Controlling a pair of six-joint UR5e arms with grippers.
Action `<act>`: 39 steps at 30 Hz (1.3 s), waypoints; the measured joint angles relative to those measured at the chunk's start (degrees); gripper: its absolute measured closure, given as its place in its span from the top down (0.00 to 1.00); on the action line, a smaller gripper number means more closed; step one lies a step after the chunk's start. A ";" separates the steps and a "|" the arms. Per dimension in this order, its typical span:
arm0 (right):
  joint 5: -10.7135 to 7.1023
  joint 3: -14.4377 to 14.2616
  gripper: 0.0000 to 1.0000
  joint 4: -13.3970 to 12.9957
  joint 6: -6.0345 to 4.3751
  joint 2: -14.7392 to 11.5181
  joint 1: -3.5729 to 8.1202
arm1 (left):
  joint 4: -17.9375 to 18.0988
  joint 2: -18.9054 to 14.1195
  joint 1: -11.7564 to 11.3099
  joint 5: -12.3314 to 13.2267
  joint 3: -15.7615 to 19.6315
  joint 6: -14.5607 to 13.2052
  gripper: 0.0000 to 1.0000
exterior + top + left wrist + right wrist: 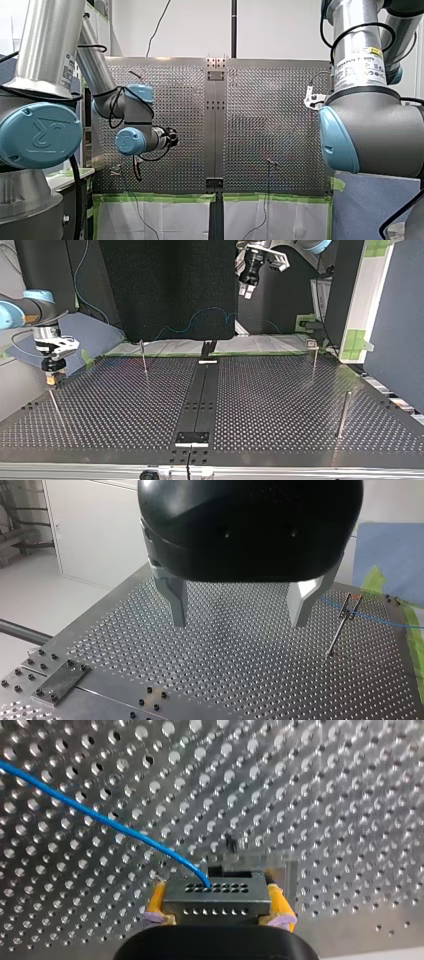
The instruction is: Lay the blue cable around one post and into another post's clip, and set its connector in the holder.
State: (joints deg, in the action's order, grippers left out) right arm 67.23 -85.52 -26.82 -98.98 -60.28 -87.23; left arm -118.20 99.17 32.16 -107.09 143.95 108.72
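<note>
Your right pincer (215,886) is clamped on the connector (215,901), its yellow pads (156,902) pressed to the connector's two sides. The blue cable (100,817) leaves the connector's upper face and runs off over the surface (325,795). In the top view that pincer hangs low at the view's left, close above the holes.

I judge the step in hand to be seating the connector. Just ahead of it sits a pale frame with a dark slot, which I take for the holder (289,869). Whether the connector has entered it cannot be told from here. Bring it in square to the slot, low and slow, and let the cable trail without a kink at its root. Release only once the block sits flat.

Your left pincer (239,622) is spread wide, with nothing between its metal fingers (177,602), and is held well above the surface. Beside it stands a post (337,635) with a clip (350,604) at its top. The cable passes at the clip, but whether it lies inside is too fine to see.
</note>
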 joint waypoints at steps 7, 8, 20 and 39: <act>-3.08 0.60 0.00 1.94 2.73 0.02 0.02 | -0.52 0.00 -0.38 -0.06 0.00 -0.08 1.00; -3.27 0.62 0.00 2.03 2.92 0.02 0.04 | -0.65 0.00 -0.45 -0.07 0.00 -0.10 1.00; -4.80 0.59 0.00 2.81 4.86 0.03 0.76 | -1.25 0.00 -0.94 -0.09 0.00 -0.19 1.00; -4.34 -3.48 0.00 0.63 5.97 -6.23 1.22 | -1.75 0.00 -1.20 -0.88 0.01 -0.43 1.00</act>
State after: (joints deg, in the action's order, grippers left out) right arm 62.90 -89.00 -26.19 -93.01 -66.51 -86.00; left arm -119.95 99.17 30.96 -107.97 143.96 108.29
